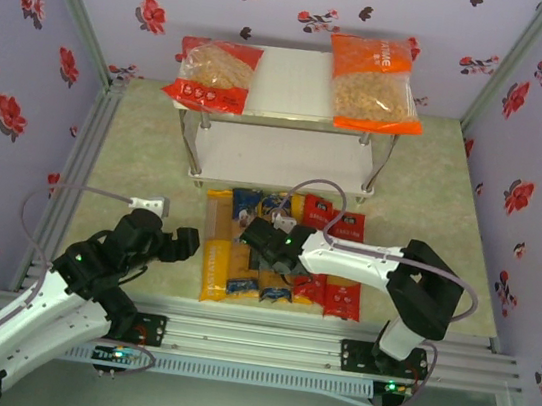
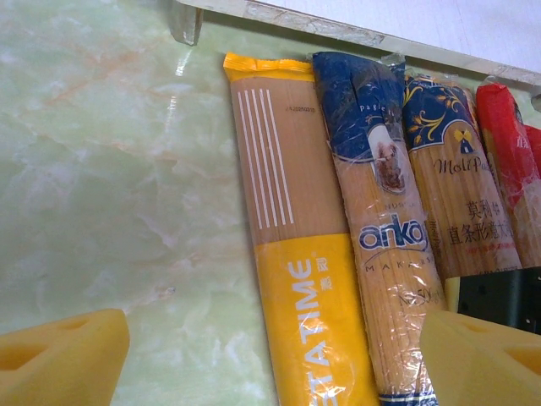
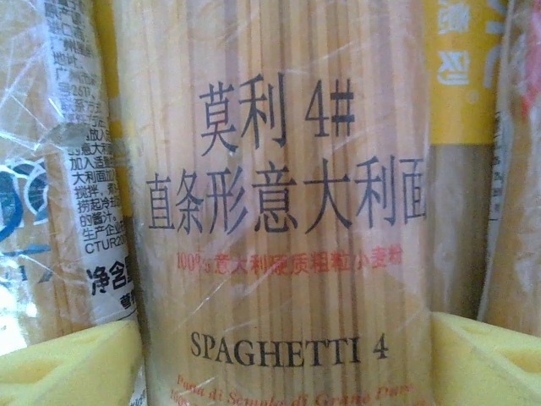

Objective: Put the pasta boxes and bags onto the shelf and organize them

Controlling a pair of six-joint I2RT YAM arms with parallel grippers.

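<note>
Clear film, glossy and crinkled, wraps each pack in the row of spaghetti packs. They lie flat on the table, long sides together, just near of the shelf.

From the left wrist we note, left to right:
- a yellow-orange pack with thin white stripes
- a blue-ended pack
- a second blue pack with gold ornament
- a red pack

Pale straight strands show through the film.

The shelf is white: two flat rectangular boards on thin metal legs. On its top board lie two wide, pillow-shaped bags of short pasta, well apart. The red-ended bag is at the left end and the orange bag at the right. The table is pale green, marbled and shiny.

The left pincer hangs at the left of the row, released. Its yellow foam pads are wide apart and hold nothing.

The right pincer sits low over the middle of the row, spread wide. Its foam pads flank the pack printed "SPAGHETTI 4". We cannot tell whether they touch it.
</note>
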